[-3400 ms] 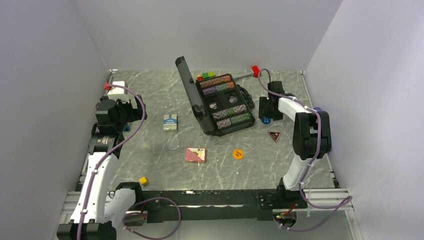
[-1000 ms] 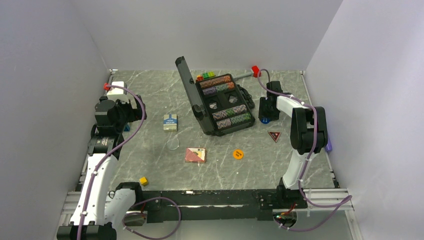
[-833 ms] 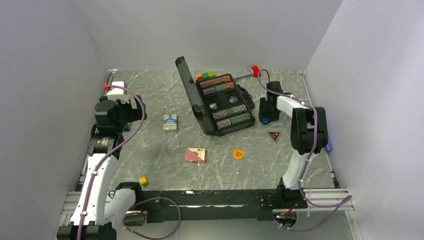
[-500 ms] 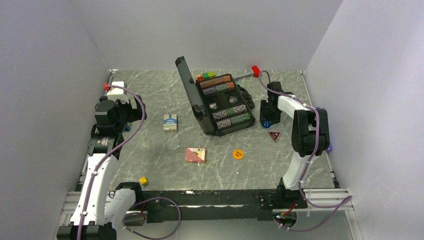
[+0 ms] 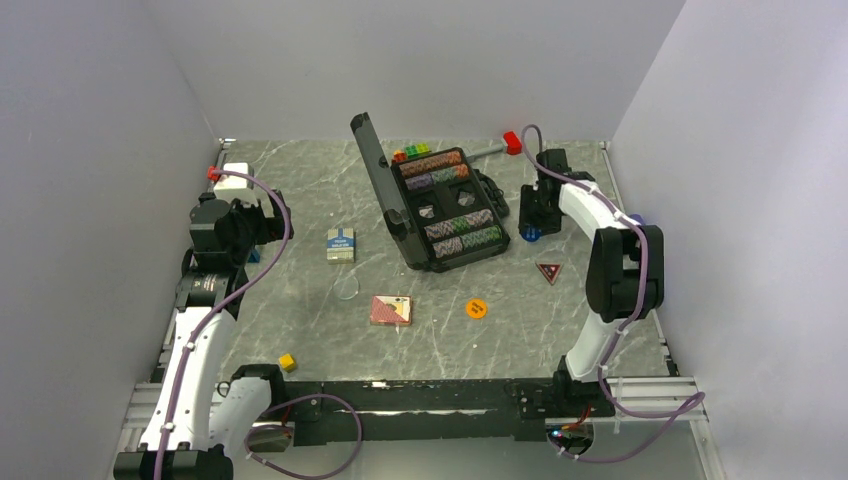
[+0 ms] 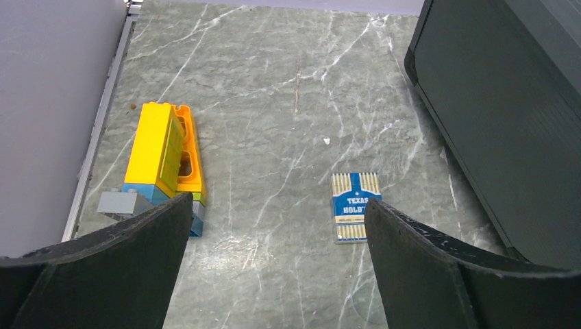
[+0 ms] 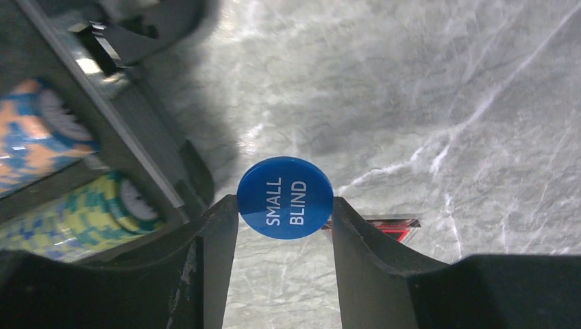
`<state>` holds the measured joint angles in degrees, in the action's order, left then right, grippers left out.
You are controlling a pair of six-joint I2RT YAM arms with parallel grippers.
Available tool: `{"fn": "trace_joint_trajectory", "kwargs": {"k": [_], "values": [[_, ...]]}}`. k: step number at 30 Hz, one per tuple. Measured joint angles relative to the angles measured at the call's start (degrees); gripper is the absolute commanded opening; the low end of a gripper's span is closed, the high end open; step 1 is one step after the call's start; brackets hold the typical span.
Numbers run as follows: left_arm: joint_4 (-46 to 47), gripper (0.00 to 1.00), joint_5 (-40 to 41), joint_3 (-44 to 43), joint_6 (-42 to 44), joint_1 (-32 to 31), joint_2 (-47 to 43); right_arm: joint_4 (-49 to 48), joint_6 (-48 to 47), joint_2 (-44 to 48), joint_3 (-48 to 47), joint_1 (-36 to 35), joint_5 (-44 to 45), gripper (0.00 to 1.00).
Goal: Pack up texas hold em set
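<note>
**Small Blind Pinched Beside the Open Case**

The right pincer (image 7: 279, 207) is clenched on the blue marker (image 7: 285, 197), its fingers bearing on opposite edges of the disc so the "SMALL BLIND" face stays readable; this edge grip probably suits dropping the disc flat into a pocket. The marker sits just off the right side of the black case (image 5: 445, 205), apparently clear of the table (image 5: 300, 190). The case lies with its lid propped up, chip rows (image 5: 447, 165) already seated; two recesses between the rows look vacant, a likely home for the markers. The left pincer (image 6: 274, 226) hangs released, jaws wide, looking down on the blue-white deck (image 6: 355, 216); a fair stance for taking that deck next. The pink deck (image 5: 390, 310), orange marker (image 5: 476, 308) and triangular marker (image 5: 548, 270) lie loose on the table, so packing seems barely begun.
</note>
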<state>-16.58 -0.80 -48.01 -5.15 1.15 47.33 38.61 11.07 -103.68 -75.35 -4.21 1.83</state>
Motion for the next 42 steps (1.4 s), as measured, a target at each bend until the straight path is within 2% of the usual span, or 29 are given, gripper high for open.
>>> {"fn": "trace_joint_trajectory", "kwargs": {"k": [13,23,31,42], "values": [[0.0,0.99,0.0,0.0,0.0,0.0,0.0,3.3,0.1,-0.8,-14.9,-9.3,-2.4,0.39],[0.0,0.99,0.0,0.0,0.0,0.0,0.0,3.8,0.9,-12.0,-27.4,-14.5,-3.9,0.39],[0.0,0.99,0.0,0.0,0.0,0.0,0.0,3.8,1.2,-18.7,-30.1,-15.0,-3.8,0.39],[0.0,0.99,0.0,0.0,0.0,0.0,0.0,3.6,1.5,-22.2,-32.6,-15.0,-3.3,0.39]]}}
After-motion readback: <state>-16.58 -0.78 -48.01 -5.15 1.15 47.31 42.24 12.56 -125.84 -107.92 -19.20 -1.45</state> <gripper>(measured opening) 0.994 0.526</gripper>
